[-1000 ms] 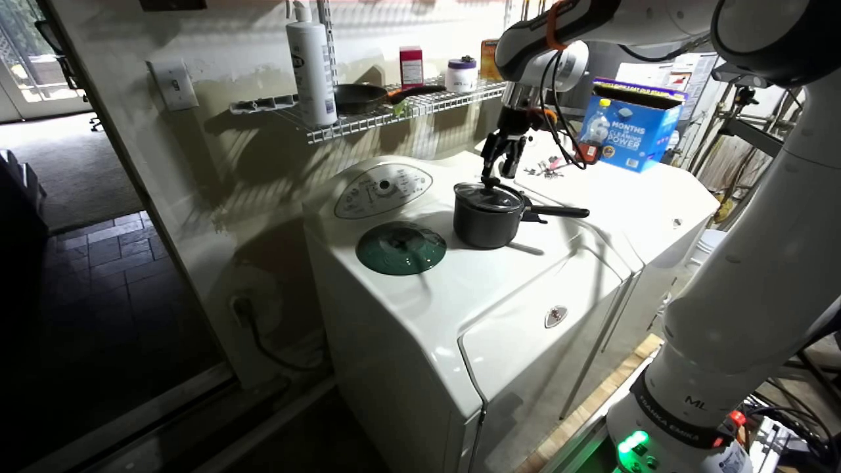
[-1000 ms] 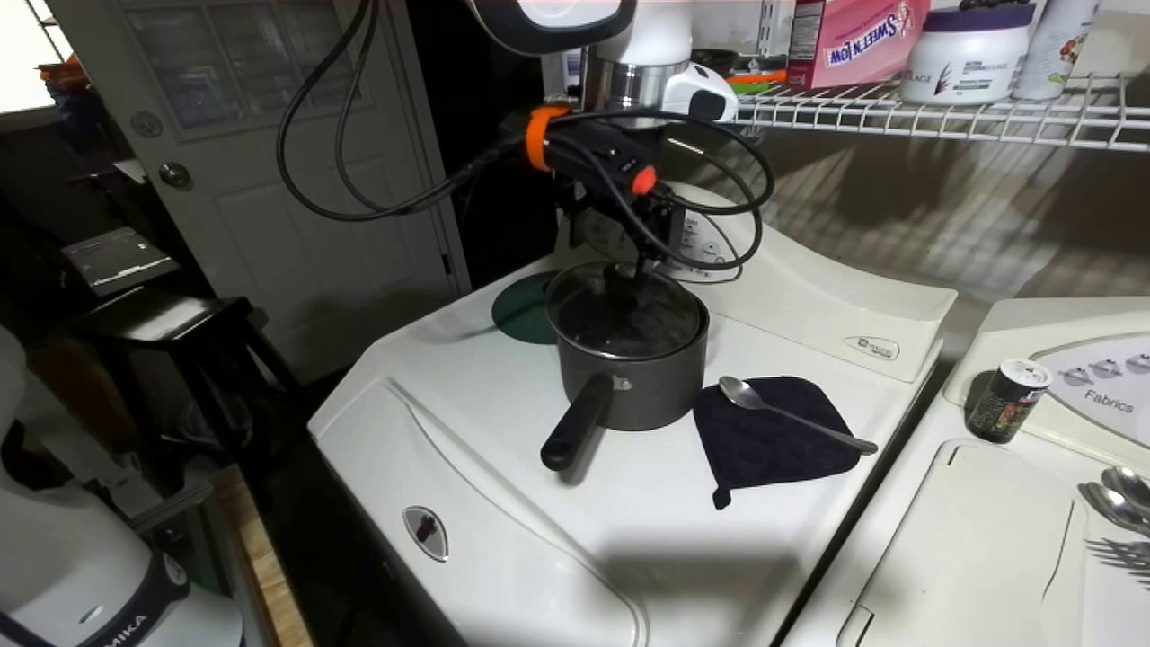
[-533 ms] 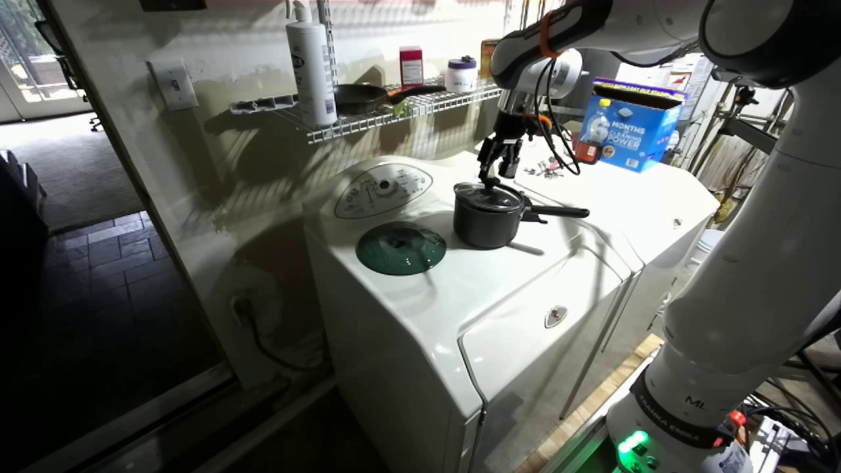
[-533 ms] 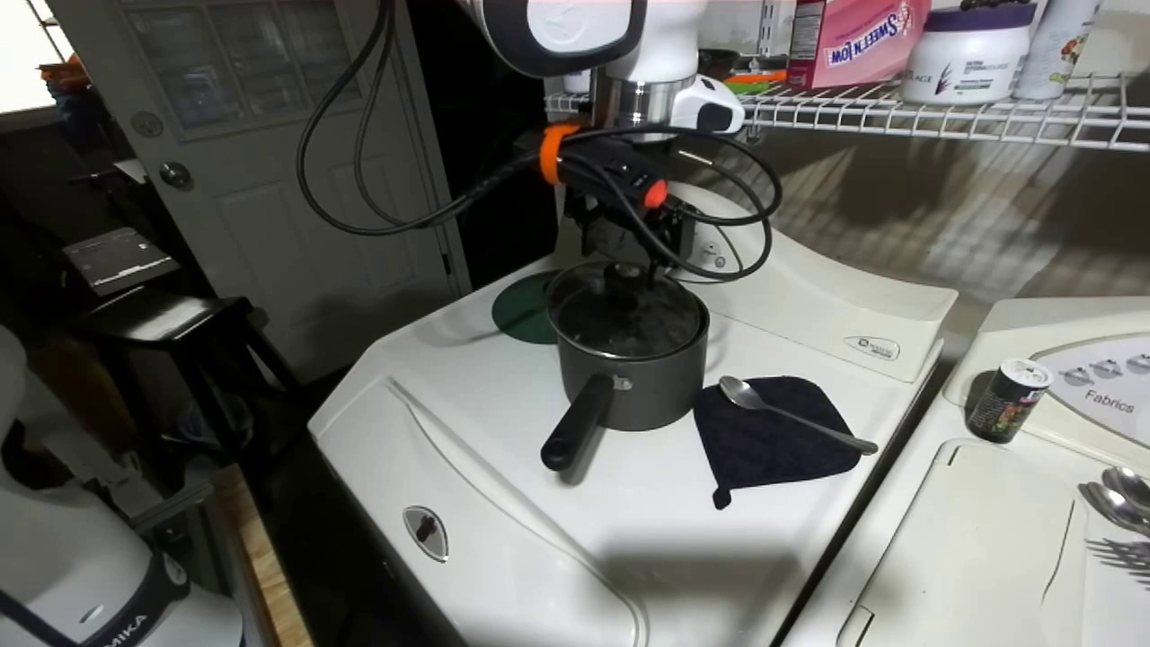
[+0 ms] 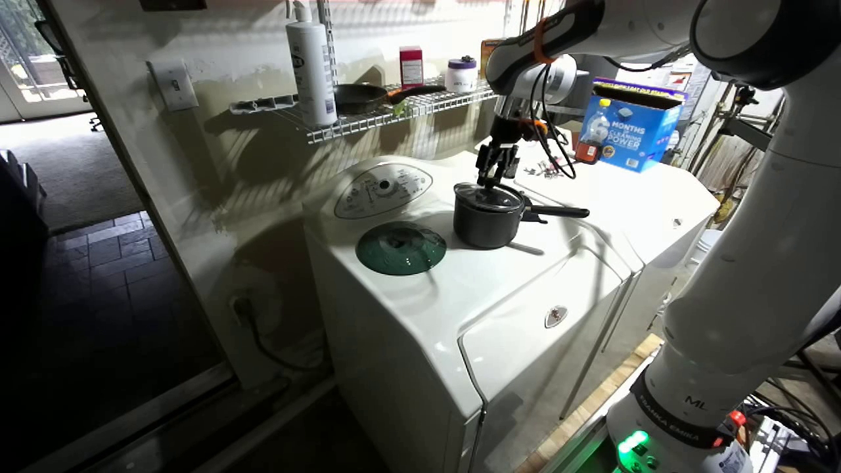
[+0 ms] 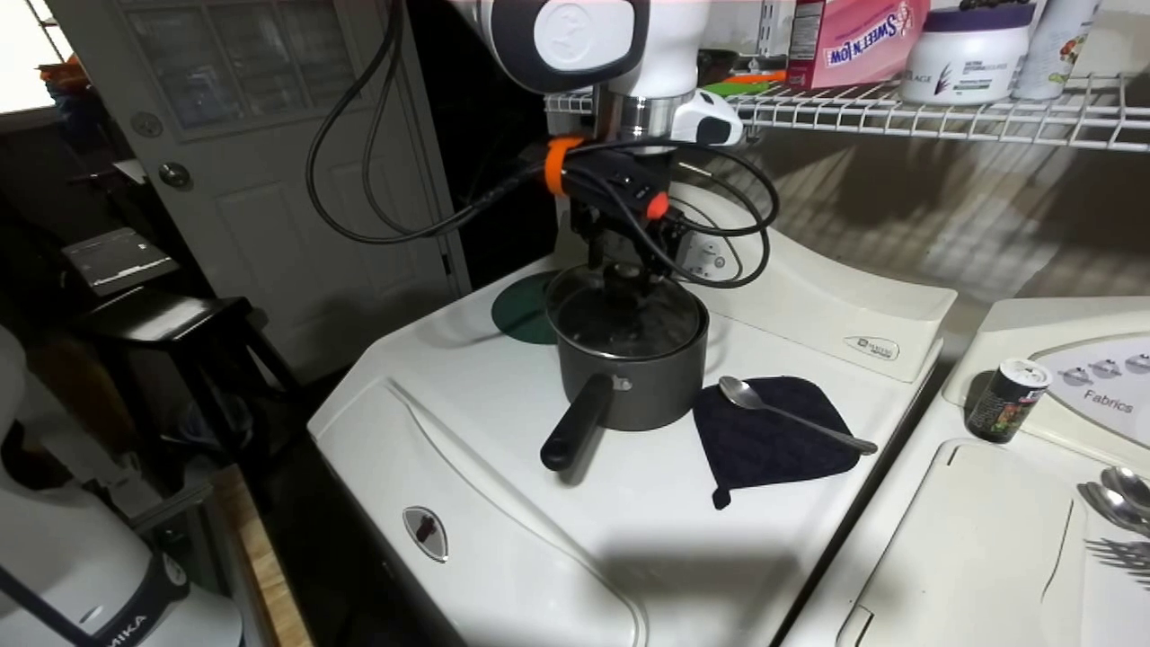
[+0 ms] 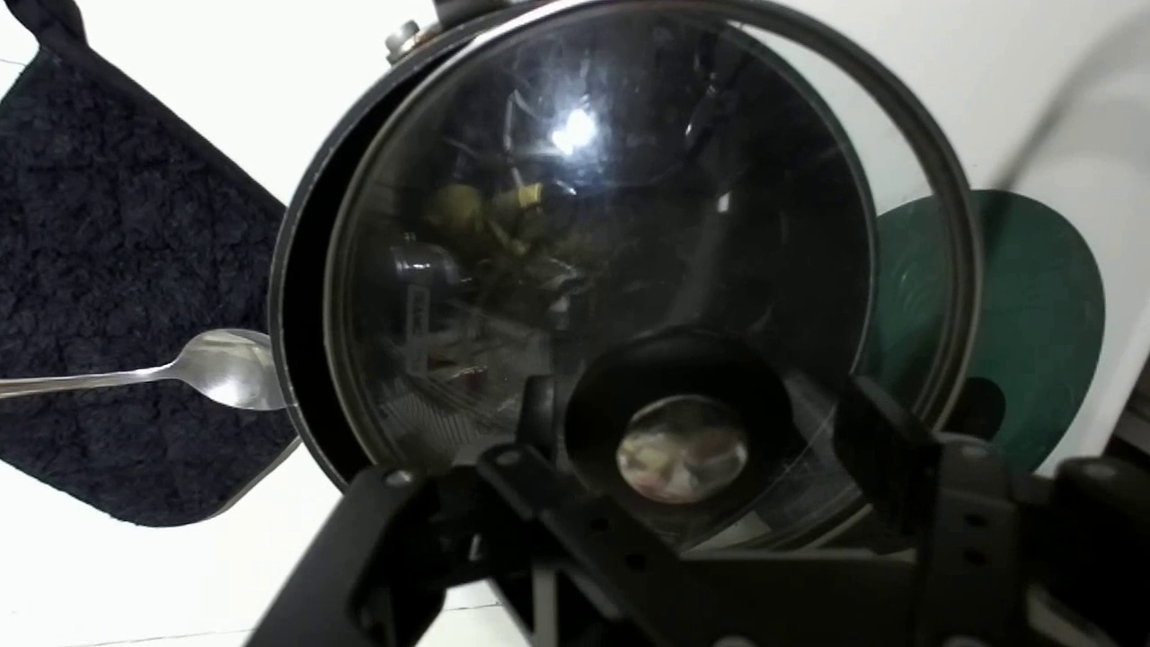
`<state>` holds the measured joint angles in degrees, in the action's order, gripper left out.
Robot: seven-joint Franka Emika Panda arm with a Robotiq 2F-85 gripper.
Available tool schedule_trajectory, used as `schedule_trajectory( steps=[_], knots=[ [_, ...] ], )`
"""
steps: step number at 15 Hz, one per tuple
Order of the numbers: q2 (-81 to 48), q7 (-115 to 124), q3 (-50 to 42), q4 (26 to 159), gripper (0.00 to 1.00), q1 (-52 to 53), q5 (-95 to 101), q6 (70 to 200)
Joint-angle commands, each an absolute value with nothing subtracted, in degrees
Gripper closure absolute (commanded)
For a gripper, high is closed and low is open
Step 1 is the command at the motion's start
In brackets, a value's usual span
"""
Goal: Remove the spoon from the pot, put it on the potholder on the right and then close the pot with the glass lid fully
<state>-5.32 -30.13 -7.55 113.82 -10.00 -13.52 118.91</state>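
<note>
– Status of our gripper (image 7: 699, 418), pls?
– Fingers (image 7: 889, 445) well apart, knob (image 7: 681, 449) of the glass lid (image 7: 611, 234) btwn them; we see nothing held.
– Lid pos.?
– On the pot (image 6: 660, 388), off-ctr.; we see it overhang twd the green disc (image 5: 401, 253).
– And our spoon (image 7: 208, 368)?
– On the potholder (image 6: 773, 451), bowl end nr. the pot, handle away.

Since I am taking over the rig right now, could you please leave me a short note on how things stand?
End effector: open, straddling the knob of the glass lid, not gripping it.
Things: the lid sits off-centre on the pot, overhanging toward the dark green disc; the spoon lies across the potholder.
Done: spoon out and on the potholder.
Left: close the pot fully; probably grip the knob and shift the lid toward the potholder side, where a gap shows.
</note>
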Motion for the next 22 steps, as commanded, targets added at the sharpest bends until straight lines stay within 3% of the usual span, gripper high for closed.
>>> schedule_trajectory(
  steps=[1, 3, 4, 22],
  knots=[
    [-6.2, -31.3, -7.2, 113.0, 0.50, -10.2, -14.2, 119.7],
    [-6.1, -31.3, -7.2, 113.0, 0.65, -10.1, -14.1, 119.7],
    [-6.0, -31.2, -7.2, 113.0, 0.66, -10.2, -14.1, 119.5],
    [-2.4, -29.4, -7.3, 115.5, 0.66, -9.6, -8.2, 123.7]
  ],
)
